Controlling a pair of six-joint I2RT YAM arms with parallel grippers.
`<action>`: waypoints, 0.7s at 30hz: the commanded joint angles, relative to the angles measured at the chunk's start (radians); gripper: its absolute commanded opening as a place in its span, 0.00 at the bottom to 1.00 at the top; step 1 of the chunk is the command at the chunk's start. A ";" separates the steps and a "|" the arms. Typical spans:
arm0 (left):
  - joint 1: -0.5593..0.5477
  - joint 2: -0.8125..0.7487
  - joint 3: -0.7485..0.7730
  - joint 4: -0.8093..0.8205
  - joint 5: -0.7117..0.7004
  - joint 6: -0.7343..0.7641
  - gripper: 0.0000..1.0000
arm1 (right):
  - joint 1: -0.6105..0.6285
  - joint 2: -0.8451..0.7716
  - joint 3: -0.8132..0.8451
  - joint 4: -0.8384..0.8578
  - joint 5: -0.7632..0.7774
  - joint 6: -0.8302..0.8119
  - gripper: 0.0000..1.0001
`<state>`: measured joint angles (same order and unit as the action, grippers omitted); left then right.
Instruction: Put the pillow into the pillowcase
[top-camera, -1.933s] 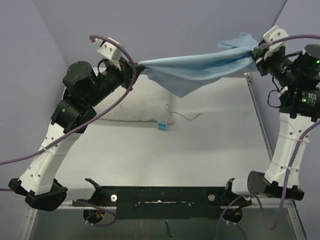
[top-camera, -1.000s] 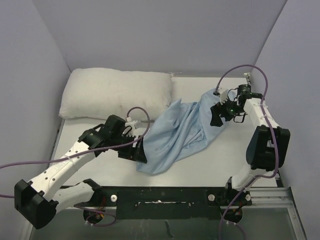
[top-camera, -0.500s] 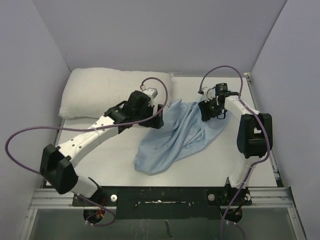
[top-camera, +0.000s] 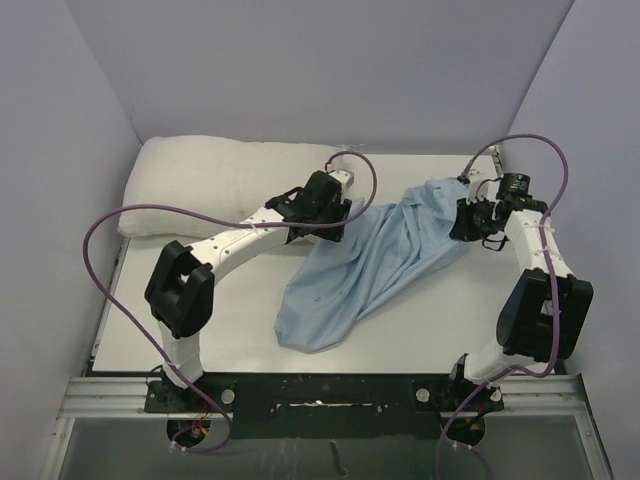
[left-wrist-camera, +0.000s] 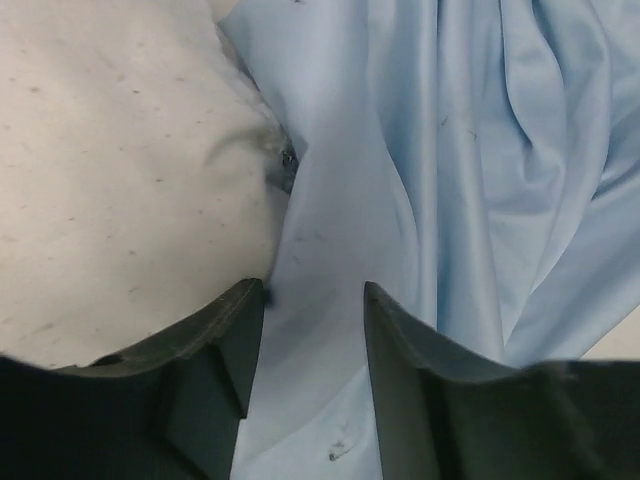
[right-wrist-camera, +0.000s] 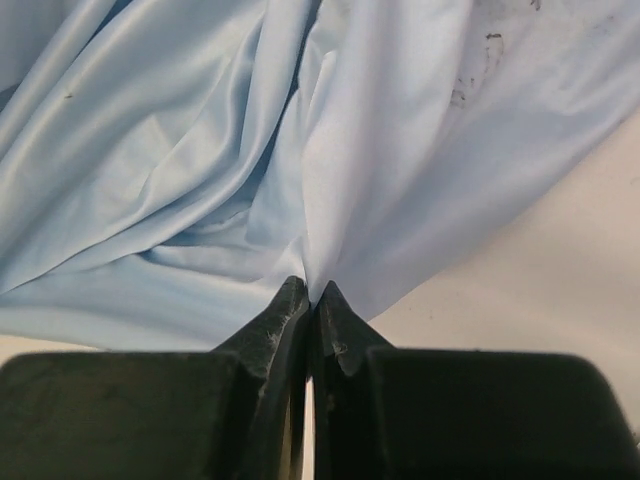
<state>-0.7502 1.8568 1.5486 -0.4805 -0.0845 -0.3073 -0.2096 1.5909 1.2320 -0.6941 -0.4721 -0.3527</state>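
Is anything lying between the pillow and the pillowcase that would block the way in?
Nothing visible. The pillow touches the pillowcase edge with its right end; only the left gripper hovers at that seam, jaws open over the blue cloth. Where the pillowcase opening lies cannot be told.

The left arm (top-camera: 225, 243) is stretched forward and toward the middle, and the left gripper (left-wrist-camera: 312, 292) is pointed downward with its jaws held apart. The right arm (top-camera: 545, 262) is bent at the elbow and reached forward. The right gripper (right-wrist-camera: 309, 292) is pressed fully together, with a fold of the pillowcase (right-wrist-camera: 180, 150) pinched at its tips.
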 joint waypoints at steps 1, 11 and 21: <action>0.002 0.048 0.071 0.025 0.063 0.003 0.32 | -0.057 -0.067 -0.046 -0.087 -0.124 -0.085 0.00; 0.013 -0.341 -0.221 0.023 0.017 -0.055 0.00 | -0.238 -0.084 -0.125 -0.167 0.036 -0.368 0.00; 0.029 -0.810 -0.651 -0.249 0.001 -0.349 0.00 | -0.307 -0.058 -0.181 -0.271 0.033 -0.518 0.00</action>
<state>-0.7258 1.1297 0.9894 -0.6041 -0.0818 -0.5022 -0.5251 1.5402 1.0691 -0.9012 -0.4366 -0.7837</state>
